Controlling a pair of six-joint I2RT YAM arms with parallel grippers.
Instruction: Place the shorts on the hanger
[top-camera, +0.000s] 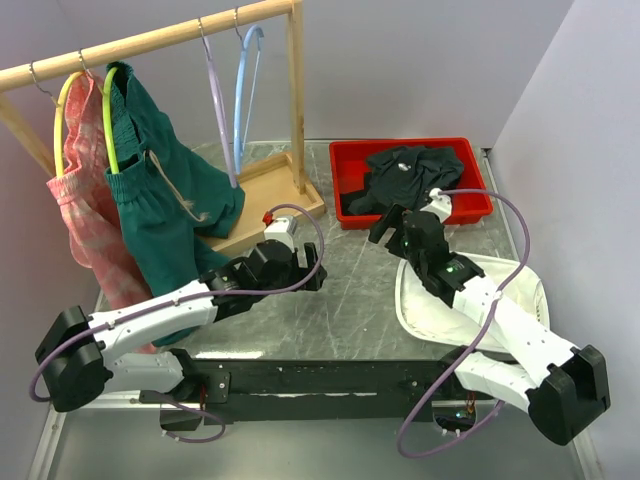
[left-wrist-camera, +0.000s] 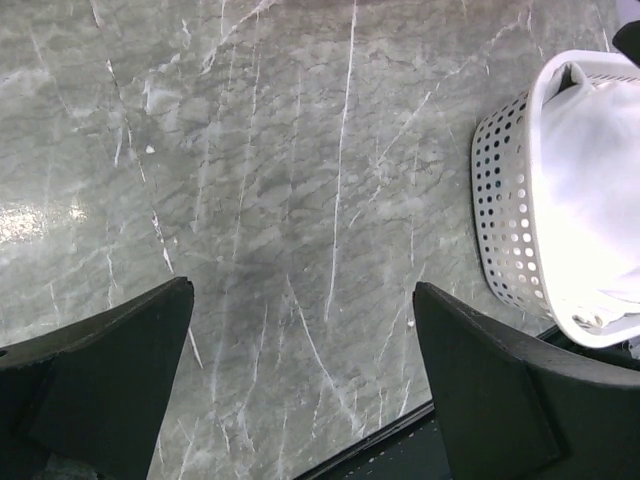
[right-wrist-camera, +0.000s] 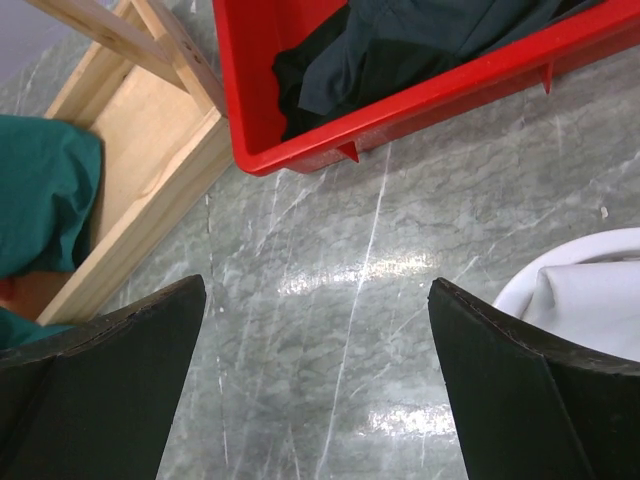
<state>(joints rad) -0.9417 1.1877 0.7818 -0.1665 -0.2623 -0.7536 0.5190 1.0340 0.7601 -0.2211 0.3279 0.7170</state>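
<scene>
The black shorts lie crumpled in the red bin at the back right; they also show in the right wrist view. The lavender hanger hangs empty on the wooden rail, next to a light blue hanger. My right gripper is open and empty, just in front of the bin; in its wrist view only bare table lies between the fingers. My left gripper is open and empty over the table's middle; its wrist view shows bare marble.
A wooden rack stands at the back left with dark green shorts on a lime hanger and pink shorts on a yellow hanger. A white perforated basket with white cloth sits under the right arm.
</scene>
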